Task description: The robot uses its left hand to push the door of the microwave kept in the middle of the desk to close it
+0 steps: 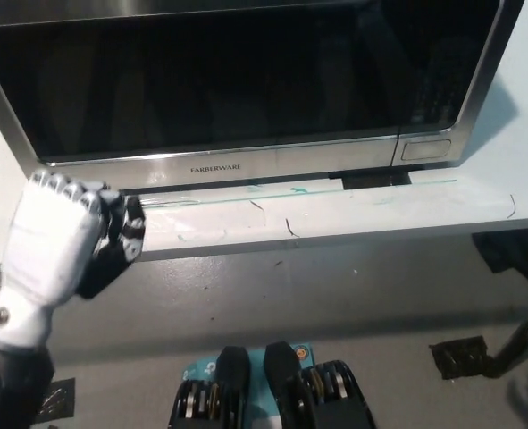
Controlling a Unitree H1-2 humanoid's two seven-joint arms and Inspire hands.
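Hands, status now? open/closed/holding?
Left hand: fingers curled shut, holding nothing, clear of the microwave.
Right hand: open, just in view at the right edge.

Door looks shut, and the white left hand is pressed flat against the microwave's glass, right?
Not quite. The door of the microwave does look shut, but the left hand is not on the glass. The head view shows it off the microwave, low at the desk's front edge, fingers curled.
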